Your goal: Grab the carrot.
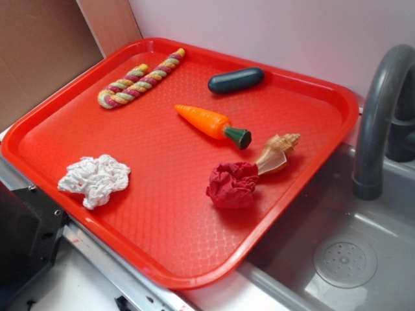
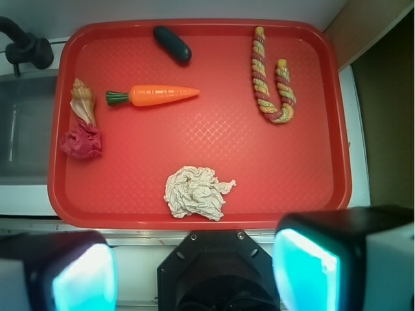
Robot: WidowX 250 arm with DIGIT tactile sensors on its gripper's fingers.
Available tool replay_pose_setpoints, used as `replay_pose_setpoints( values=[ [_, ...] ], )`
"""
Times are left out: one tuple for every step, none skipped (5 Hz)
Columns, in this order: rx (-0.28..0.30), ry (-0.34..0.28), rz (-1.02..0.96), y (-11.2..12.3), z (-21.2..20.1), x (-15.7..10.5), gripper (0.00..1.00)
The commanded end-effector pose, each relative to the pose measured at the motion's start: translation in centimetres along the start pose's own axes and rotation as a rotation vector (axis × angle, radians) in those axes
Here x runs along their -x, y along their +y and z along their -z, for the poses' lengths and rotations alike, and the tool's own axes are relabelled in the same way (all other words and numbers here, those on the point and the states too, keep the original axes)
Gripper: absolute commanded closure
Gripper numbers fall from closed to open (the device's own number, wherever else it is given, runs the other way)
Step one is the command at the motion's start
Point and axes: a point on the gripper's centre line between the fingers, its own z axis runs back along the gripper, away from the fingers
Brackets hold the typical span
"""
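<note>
Six loose things lay on the red tray (image 1: 78, 123), which sat partly over the edge of a grey sink (image 1: 363, 246). In the exterior view the carrot (image 1: 211, 123) rested near the middle of the tray, lying flat, its orange point toward the far left and its dark green cap toward the near right. Just beyond it, toward the far rim, lay a dark green capsule toy (image 1: 236, 80), apart from the carrot. A tan seashell (image 1: 279, 153) lay close to the carrot's cap without clearly touching it, and the shell's narrow end met a crumpled red wad (image 1: 232, 185). A twisted rope toy (image 1: 139, 80), bent into a hook, lay at the far left, and a crumpled white wad (image 1: 96, 179) sat near the left rim, well apart from the carrot. In the wrist view the gripper (image 2: 194, 269) hung off the tray's near edge, its two fingers (image 2: 305, 265) spread wide and holding nothing, with the carrot (image 2: 159, 96) far from them across the tray and the white wad (image 2: 194, 192) between. A curved grey faucet (image 1: 379, 110) rose over the sink on the right.
</note>
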Motion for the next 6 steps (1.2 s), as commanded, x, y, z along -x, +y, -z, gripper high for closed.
replay_pose_setpoints(
  values=[
    [0.000, 0.000, 0.000, 0.0, 0.0, 0.0, 0.00],
    [0.001, -0.005, 0.252, -0.6, 0.9, -2.4, 0.00],
    [-0.032, 0.046, 0.508, -2.3, 2.7, -4.3, 0.00],
    [-0.075, 0.109, 0.766, -4.1, 5.3, -6.4, 0.00],
    [-0.122, 0.130, 1.020, -5.3, 8.2, -8.1, 0.00],
    [-0.180, 0.172, 1.151, -6.0, 12.0, -9.7, 0.00]
  ],
)
